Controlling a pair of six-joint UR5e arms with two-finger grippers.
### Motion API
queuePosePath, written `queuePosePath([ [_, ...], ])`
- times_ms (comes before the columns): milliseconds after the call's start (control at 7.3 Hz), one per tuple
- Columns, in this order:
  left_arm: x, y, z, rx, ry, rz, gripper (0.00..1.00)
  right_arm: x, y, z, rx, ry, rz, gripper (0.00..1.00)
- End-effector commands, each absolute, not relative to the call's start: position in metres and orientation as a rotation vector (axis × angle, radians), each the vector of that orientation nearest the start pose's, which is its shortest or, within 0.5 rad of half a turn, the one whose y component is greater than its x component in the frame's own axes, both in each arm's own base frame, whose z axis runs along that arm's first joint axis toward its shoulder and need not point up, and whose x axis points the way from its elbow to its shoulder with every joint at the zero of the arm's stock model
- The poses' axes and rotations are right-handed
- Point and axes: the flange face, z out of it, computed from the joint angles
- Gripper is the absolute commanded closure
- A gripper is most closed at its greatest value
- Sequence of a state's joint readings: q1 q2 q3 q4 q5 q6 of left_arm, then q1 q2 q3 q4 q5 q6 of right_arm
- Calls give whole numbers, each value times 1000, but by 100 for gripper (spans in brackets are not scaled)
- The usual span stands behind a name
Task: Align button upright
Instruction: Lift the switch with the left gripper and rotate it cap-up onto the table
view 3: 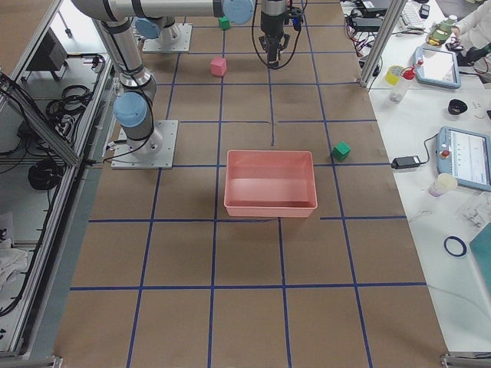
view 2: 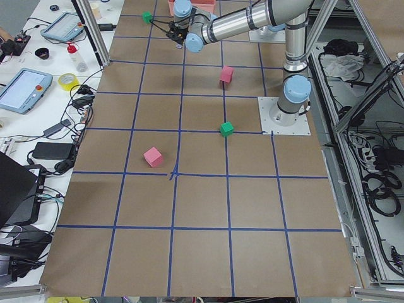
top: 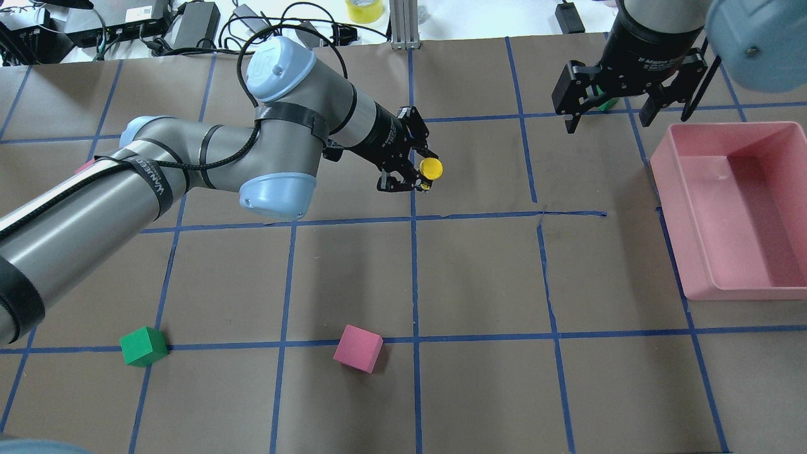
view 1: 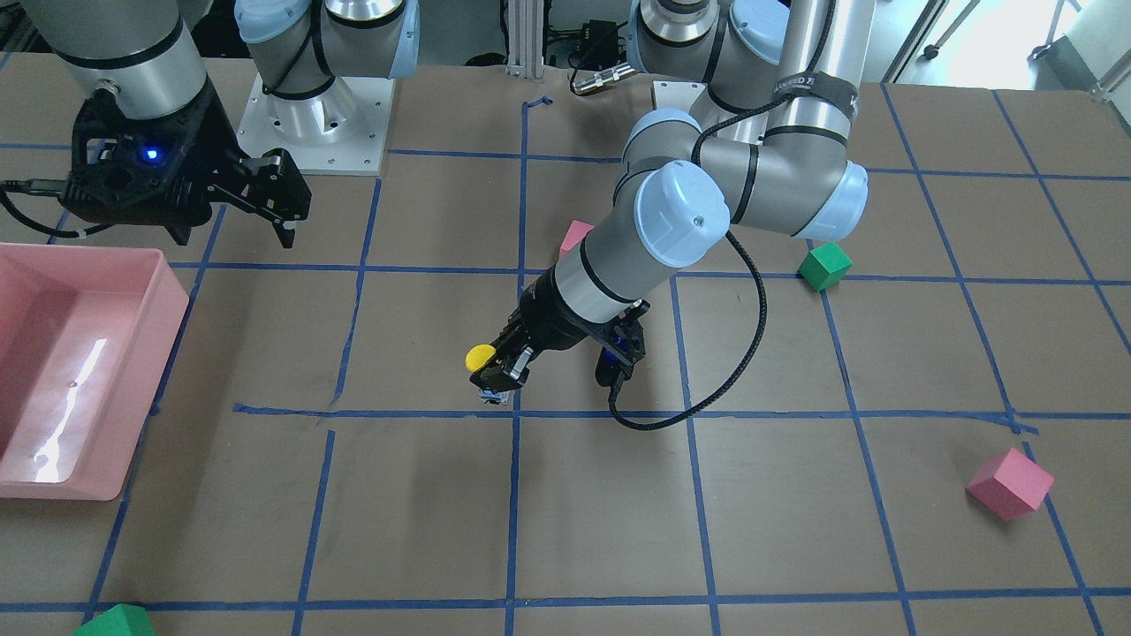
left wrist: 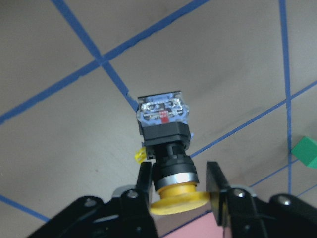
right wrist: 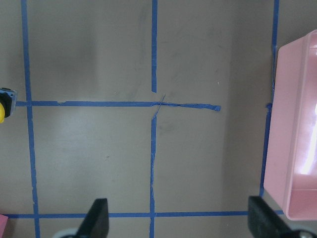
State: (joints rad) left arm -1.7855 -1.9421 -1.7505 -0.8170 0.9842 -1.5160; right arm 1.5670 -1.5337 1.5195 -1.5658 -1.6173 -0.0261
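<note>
The button [left wrist: 166, 148] has a yellow cap, a black body and a whitish-grey contact block. My left gripper [top: 408, 174] is shut on its black body, just under the cap. The cap [top: 431, 168] faces mostly up and the block end points down at a blue tape crossing; I cannot tell whether it touches the table. The button also shows in the front view [view 1: 482, 358] and at the left edge of the right wrist view [right wrist: 4, 104]. My right gripper [top: 610, 116] is open and empty, above the table near the pink bin.
A pink bin [top: 719, 293] stands on the robot's right side. A pink cube [top: 358, 348] and a green cube [top: 144, 346] lie near the robot. Another green cube [top: 606, 103] sits near the pink bin. A pink cube [view 1: 1009, 483] lies far left.
</note>
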Motion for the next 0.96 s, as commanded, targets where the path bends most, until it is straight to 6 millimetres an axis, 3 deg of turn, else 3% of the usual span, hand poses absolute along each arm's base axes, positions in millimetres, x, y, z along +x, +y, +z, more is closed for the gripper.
queuePosePath([
  [0,-296,-561,262,1511,-1999,-616,100,127,-507,492,-37,3192,18,0],
  [137,-272,-564,238,1433,-1980,-693,100,127,-507,491,-37,3190,33,0],
  [274,-242,-567,228,1405,-1949,-695,100,126,-506,491,-35,3190,31,0],
  [411,-227,-571,219,1407,-1945,-686,100,126,-506,491,-37,3191,33,0],
  [822,-231,-568,186,1412,-1911,-777,100,126,-506,491,-38,3191,33,0],
])
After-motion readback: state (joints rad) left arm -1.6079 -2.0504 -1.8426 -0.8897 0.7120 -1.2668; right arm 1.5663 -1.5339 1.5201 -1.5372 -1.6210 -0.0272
